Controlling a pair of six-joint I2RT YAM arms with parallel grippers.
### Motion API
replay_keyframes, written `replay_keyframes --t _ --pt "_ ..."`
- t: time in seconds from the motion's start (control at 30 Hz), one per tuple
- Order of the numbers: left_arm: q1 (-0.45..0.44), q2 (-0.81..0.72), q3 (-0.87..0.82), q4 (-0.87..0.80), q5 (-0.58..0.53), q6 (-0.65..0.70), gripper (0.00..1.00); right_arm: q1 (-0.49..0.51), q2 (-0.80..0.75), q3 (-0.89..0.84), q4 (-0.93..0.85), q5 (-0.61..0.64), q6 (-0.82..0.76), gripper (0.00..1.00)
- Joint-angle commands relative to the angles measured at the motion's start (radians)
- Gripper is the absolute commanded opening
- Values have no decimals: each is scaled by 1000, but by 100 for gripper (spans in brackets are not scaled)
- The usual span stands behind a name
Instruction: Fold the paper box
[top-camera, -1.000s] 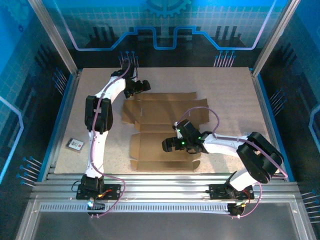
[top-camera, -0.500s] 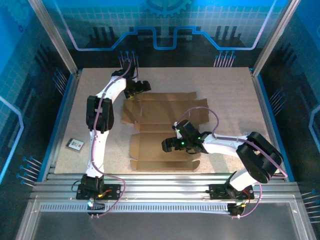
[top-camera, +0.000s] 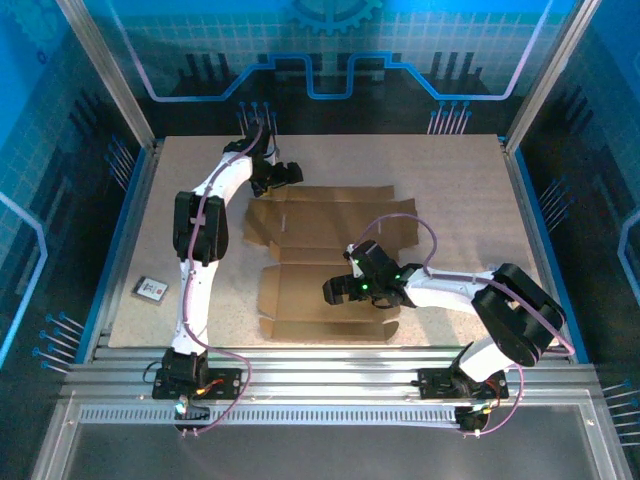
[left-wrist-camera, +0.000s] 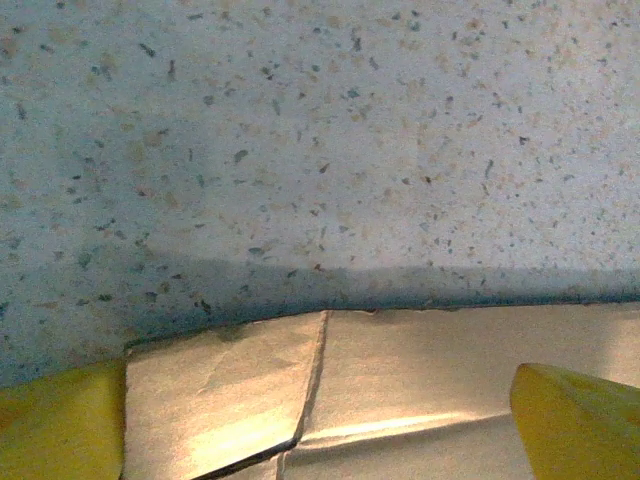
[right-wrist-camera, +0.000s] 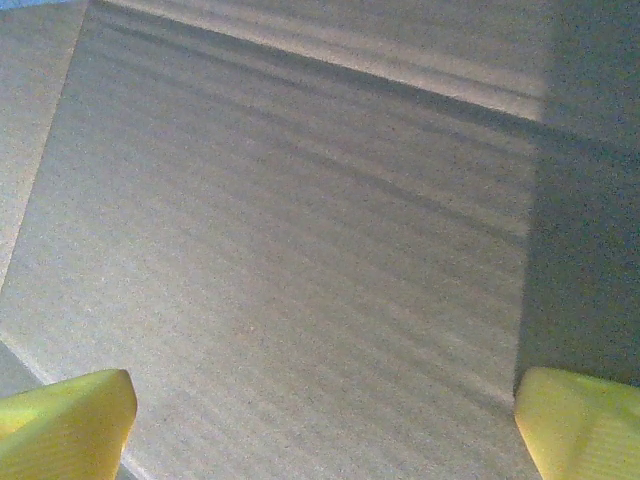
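The paper box (top-camera: 320, 235) lies opened out flat in the middle of the table (top-camera: 450, 190), a brown die-cut sheet with its creases running left to right and small flaps notched along the left and right sides. The left gripper (top-camera: 285, 174) sits right at its far-left corner. In the wrist view its yellow fingertips (left-wrist-camera: 60, 425) stand wide apart over that edge, which looks slightly lifted and throws a shadow on the speckled tabletop. The right gripper (top-camera: 335, 290) hovers low over the near panel, fingers (right-wrist-camera: 65, 425) likewise spread, holding nothing, with faintly ribbed matte cardboard below. I'd say the far flap falls to the left arm.
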Motion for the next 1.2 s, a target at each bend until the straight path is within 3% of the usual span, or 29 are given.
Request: replay_keyframes --t 0.0,0.4,0.73,0.83,1.0,1.17 --pt "6 -53 19 1 94 1 92 27 74 -44 -124 -38 19 100" --pt "-14 -139 -51 98 173 -62 84 43 116 -41 -95 -44 31 100" --pt "-53 -56 -9 112 195 -111 83 44 108 -45 -92 -38 33 100" --pt "-58 -58 -13 104 153 -109 84 44 110 -44 -94 -38 35 100" --pt "-59 -90 -16 28 -52 -64 89 46 120 -40 -90 -41 33 100" --pt "-38 -88 -23 2 -103 -61 99 48 122 -38 -90 -41 33 100"
